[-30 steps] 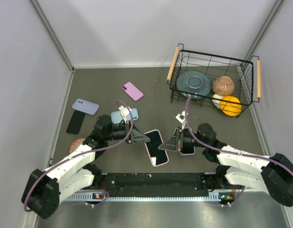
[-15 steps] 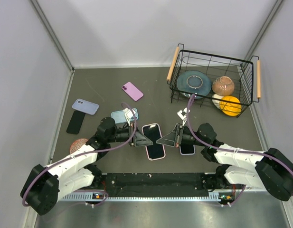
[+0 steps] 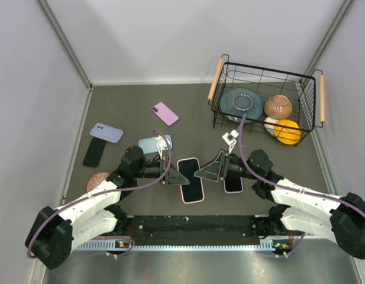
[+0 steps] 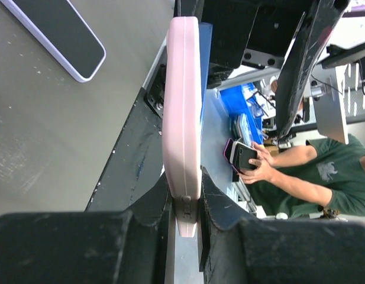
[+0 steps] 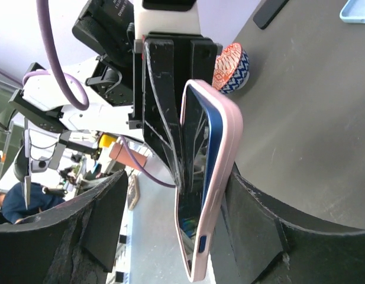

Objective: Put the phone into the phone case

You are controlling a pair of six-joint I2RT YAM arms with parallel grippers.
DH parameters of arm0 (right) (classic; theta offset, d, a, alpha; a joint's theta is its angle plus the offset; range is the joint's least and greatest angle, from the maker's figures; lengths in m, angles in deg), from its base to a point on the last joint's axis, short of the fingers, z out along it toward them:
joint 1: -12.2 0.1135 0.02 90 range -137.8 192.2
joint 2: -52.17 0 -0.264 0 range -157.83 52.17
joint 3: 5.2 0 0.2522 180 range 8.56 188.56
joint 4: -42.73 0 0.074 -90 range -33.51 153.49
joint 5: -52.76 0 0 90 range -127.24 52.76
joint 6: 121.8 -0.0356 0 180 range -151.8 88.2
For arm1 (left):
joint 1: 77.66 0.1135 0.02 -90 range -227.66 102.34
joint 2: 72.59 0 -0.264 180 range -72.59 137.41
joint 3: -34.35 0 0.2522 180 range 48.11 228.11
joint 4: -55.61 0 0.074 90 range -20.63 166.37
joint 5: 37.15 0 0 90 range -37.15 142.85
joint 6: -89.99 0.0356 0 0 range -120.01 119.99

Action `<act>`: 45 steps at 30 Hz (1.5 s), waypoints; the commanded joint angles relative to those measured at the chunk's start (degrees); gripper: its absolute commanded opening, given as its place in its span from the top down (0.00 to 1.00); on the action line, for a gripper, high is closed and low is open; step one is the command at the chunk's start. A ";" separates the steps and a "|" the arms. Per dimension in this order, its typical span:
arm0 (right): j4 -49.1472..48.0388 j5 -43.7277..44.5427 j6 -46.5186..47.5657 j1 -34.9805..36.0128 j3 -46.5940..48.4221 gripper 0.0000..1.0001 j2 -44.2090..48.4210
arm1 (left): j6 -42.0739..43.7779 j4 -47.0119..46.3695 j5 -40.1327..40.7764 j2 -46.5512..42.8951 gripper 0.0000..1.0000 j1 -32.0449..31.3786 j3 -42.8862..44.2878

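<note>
A blue phone with a dark screen (image 3: 191, 176) sits in a pink phone case (image 3: 183, 191), held off the table between the two arms. My left gripper (image 3: 175, 176) is shut on the case's left edge. In the left wrist view the pink phone case (image 4: 182, 112) runs edge-on out of the left gripper (image 4: 186, 204). My right gripper (image 3: 207, 172) stands open around the right edge. In the right wrist view the phone (image 5: 197, 177) shows a blue side above the rim of the phone case (image 5: 220, 177), between the spread fingers of the right gripper (image 5: 182, 236).
A dark phone in a pale case (image 3: 232, 184) lies under the right arm. A light-blue case (image 3: 152, 144), another light-blue case (image 3: 106, 132), a black phone (image 3: 94, 152) and a purple phone (image 3: 165, 113) lie left and behind. A patterned bowl (image 3: 97, 180) sits near left; a wire basket (image 3: 262, 69) back right.
The right gripper has opened off the cased phone. The left gripper has closed tighter on the case. The phone has swung from slanted to nearly straight and shifted slightly left.
</note>
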 commanded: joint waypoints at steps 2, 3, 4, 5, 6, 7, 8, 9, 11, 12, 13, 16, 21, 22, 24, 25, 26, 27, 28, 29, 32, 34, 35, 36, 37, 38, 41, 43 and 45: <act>3.12 -0.69 4.82 -0.44 6.67 0.34 -0.97 | 1.15 -2.83 -6.21 -1.94 1.00 -0.17 0.96; 3.30 -0.96 5.08 -0.53 7.64 0.34 -1.24 | 1.15 -2.91 -6.65 -2.03 1.00 -0.17 0.96; 3.13 -1.39 5.43 -0.53 8.17 0.34 -1.50 | 1.15 -2.83 -7.35 -2.11 1.00 -0.08 0.96; 3.04 -2.09 5.44 -0.62 8.52 0.36 -2.11 | 1.15 -2.74 -7.53 -2.12 1.00 -0.17 0.96; 3.13 -2.27 5.44 -0.53 9.31 0.40 -2.47 | 1.24 -2.30 -7.62 -2.20 1.00 -0.08 0.96; 3.39 -2.54 5.61 -0.53 9.66 0.45 -2.73 | 1.33 -2.21 -7.71 -2.03 1.00 -0.17 0.96; 3.39 -3.15 5.70 -0.44 9.84 0.49 -3.17 | 1.24 -2.21 -7.80 -1.94 1.00 -0.17 0.96; 2.96 -3.50 5.88 -0.44 10.02 0.58 -3.35 | 1.24 -2.12 -7.97 -1.59 1.00 -0.17 0.87; 2.60 -3.77 5.96 -0.53 10.02 0.69 -3.61 | 1.68 -1.51 -7.45 -1.15 1.00 -0.17 1.05; 2.78 -3.68 6.40 -0.53 10.19 0.83 -3.79 | 2.55 1.80 -6.75 -0.63 1.00 -0.17 1.48; 3.13 -3.51 7.27 -0.53 10.46 0.90 -3.70 | 4.13 5.75 -5.79 -0.19 1.00 -0.17 2.10; 6.29 -1.32 10.87 -0.44 11.16 1.00 -3.79 | 10.55 16.41 -0.69 3.41 1.00 -0.08 5.61; 11.73 0.88 17.91 -0.35 12.04 1.00 -4.05 | 10.73 16.77 -0.77 8.96 1.00 -0.08 6.32; 11.31 0.89 19.57 -0.27 11.69 1.00 -3.27 | 10.73 16.60 -0.94 9.05 1.00 -0.08 6.32; 8.77 1.33 19.68 -0.44 10.02 0.90 -2.39 | 10.82 16.16 -1.99 8.96 1.00 -0.08 6.15; 8.49 1.33 19.50 -0.44 9.76 0.82 -1.60 | 10.82 15.11 -2.87 8.96 1.00 -0.08 5.89; 8.32 1.33 19.33 -0.44 9.58 0.74 -1.42 | 10.73 14.41 -3.57 8.70 1.00 -0.08 5.71; 8.05 1.33 18.72 -0.35 9.58 0.66 -1.33 | 10.56 13.53 -4.28 8.61 1.00 -0.17 5.45; 7.36 0.72 17.75 -0.35 9.67 0.63 -1.41 | 10.21 12.91 -5.42 8.52 1.00 -0.08 5.10; 7.09 0.54 17.22 -0.35 9.93 0.62 -1.68 | 10.03 11.51 -5.95 8.08 1.00 -0.08 4.92; 3.58 -0.08 14.94 -0.44 9.76 0.62 -2.38 | 8.89 9.84 -7.36 7.99 1.00 -0.17 4.92; 2.34 0.27 13.70 -0.44 9.93 0.74 -2.73 | 8.89 9.92 -7.53 8.08 1.00 -0.08 5.18; 2.34 0.19 13.87 -0.44 10.45 0.93 -2.91 | 8.80 9.83 -7.19 8.25 1.00 -0.17 5.18; 2.69 0.18 14.48 -0.44 10.72 1.00 -2.82 | 8.71 9.83 -7.01 8.34 1.00 -0.08 5.18; 3.13 0.71 14.75 -0.44 10.98 1.00 -2.73 | 8.45 9.83 -6.92 8.60 1.00 -0.08 5.18; 2.96 0.71 15.10 -0.44 10.99 1.00 -2.56 | 8.27 9.74 -6.66 8.96 1.00 -0.17 5.18; 4.26 0.45 16.33 -0.44 11.16 1.00 -2.03 | 7.13 8.51 -6.66 9.75 1.00 -0.08 5.18; 6.28 1.15 17.39 -0.44 11.86 1.00 -1.77 | 6.69 8.51 -6.22 9.84 0.98 -0.08 5.71; 10.67 2.11 18.18 -0.88 12.39 1.00 -1.50 | 6.60 9.21 -4.91 9.84 0.69 0.01 6.75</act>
